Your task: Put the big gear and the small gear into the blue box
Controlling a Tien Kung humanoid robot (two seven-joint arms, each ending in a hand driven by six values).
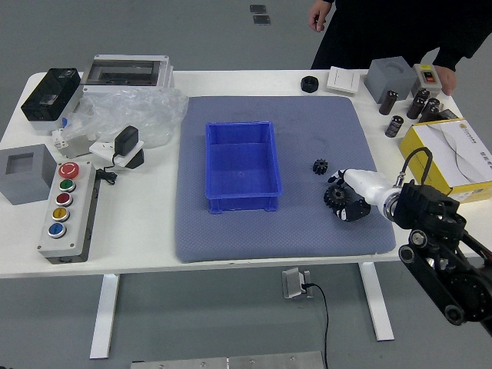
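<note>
The white-and-black right hand is spread wide around the big black toothed gear, holding nothing, seemingly placed to pinch its rim from both sides; that gear and the small black gear lie flat on the grey mat, right of the blue plastic box; each faces up, round, without a long axis; a person's hands hang at the far side.
</note>
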